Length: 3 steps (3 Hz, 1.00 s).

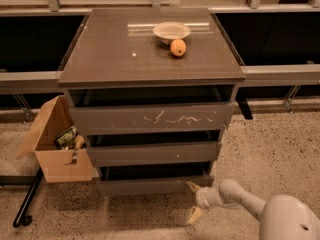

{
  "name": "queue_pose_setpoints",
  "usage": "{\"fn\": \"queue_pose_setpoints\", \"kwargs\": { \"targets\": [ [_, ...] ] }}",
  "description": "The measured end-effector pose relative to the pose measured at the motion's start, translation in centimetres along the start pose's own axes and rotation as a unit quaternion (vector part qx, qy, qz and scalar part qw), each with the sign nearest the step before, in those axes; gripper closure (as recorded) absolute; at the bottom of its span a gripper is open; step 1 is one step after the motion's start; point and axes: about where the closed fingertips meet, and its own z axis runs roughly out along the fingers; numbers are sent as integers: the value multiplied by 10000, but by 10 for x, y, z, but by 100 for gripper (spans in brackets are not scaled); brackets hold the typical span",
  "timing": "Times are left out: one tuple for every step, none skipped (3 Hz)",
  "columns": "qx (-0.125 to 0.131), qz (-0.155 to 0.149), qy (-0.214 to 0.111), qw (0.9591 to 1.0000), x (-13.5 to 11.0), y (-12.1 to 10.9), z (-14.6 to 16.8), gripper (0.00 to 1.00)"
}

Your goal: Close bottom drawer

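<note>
We see soft, warm light from above. A white shine streaks the cabinet top [125, 59]. Dark shadow fills the bottom drawer [150, 185]. The pale gripper [193, 201] by its right corner looks bright.

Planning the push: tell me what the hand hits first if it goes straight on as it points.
Probably the right end of the plain grey-brown bottom drawer front; the white two-finger hand, at its right, points left toward it. Depth unclear.
</note>
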Motion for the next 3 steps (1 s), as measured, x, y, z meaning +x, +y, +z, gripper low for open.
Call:
{"fn": "queue_pose_setpoints", "kwargs": {
  "targets": [
    [73, 5, -43, 10000, 0, -34, 3, 0],
    [18, 53, -115, 9999, -1, -61, 14, 0],
    [19, 53, -115, 9999, -1, -59, 13, 0]
  ]
}}
